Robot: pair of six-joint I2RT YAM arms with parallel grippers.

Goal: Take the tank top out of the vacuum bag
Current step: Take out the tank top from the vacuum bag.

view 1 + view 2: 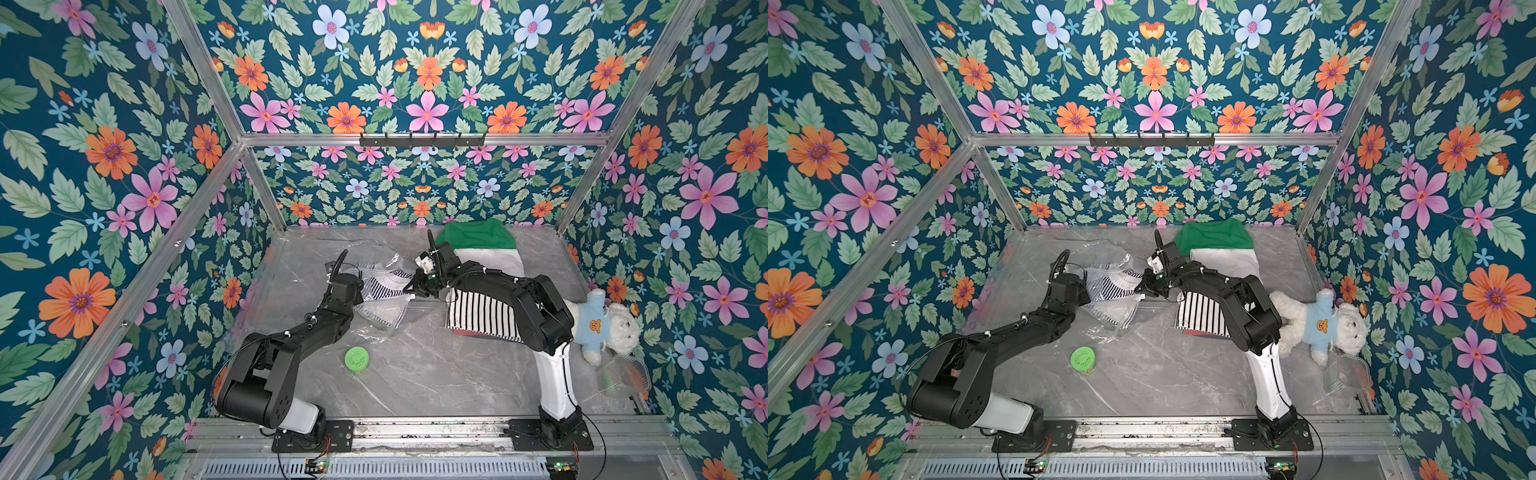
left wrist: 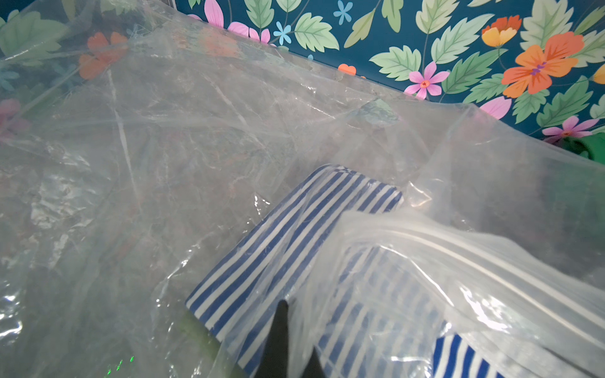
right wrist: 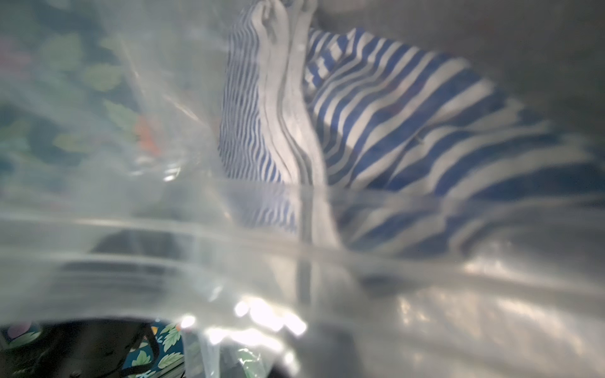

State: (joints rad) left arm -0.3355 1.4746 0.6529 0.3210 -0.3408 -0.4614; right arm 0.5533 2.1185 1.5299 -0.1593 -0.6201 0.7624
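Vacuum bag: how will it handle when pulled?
Likely floppy: the vacuum bag lies crumpled, so it should fold rather than slide whole. Probably slippery, given its glossy sheen. Thin film, so it may drag along with the striped tank top.

Both arms (image 1: pixel 316 328) black – white lower links (image 1: pixel 552 374), seemingly black cables (image 1: pixel 338 262).
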